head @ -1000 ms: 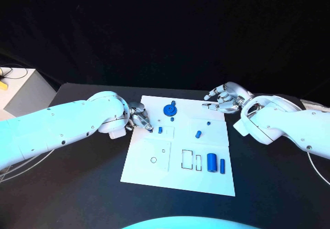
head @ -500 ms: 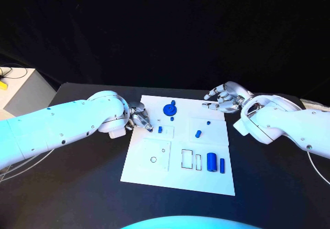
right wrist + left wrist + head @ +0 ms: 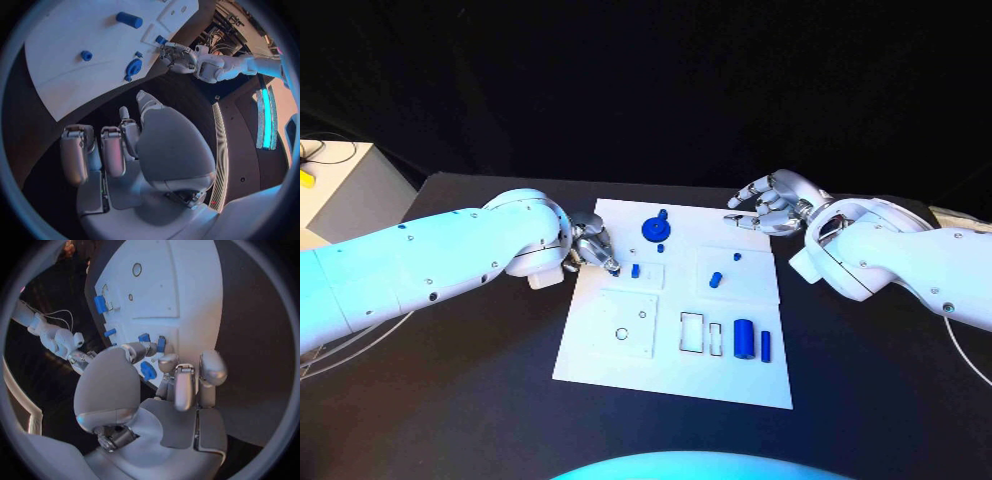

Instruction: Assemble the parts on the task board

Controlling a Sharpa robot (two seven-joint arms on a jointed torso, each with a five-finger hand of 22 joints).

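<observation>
Task board point(image 3: 678, 330) lying mid-worktop point(image 3: 459, 400), blue parts point(image 3: 746, 341) scattered across it. Left hand point(image 3: 593, 248) at board's left edge, fingertips pinching small blue part point(image 3: 636, 271) there. Right hand point(image 3: 769, 206) hovering off board's far right corner, fingers loosely curled, holding nothing.

The task board point(image 3: 678, 345) is white with thin dark rectangular outlines. The parts on it are blue: a round disc point(image 3: 655, 231), a short cylinder point(image 3: 744, 341) and a small peg point(image 3: 715, 281). The table point(image 3: 473, 400) is black. Both hands are silver, left hand point(image 3: 594, 248) and right hand point(image 3: 767, 206), on white arms.
</observation>
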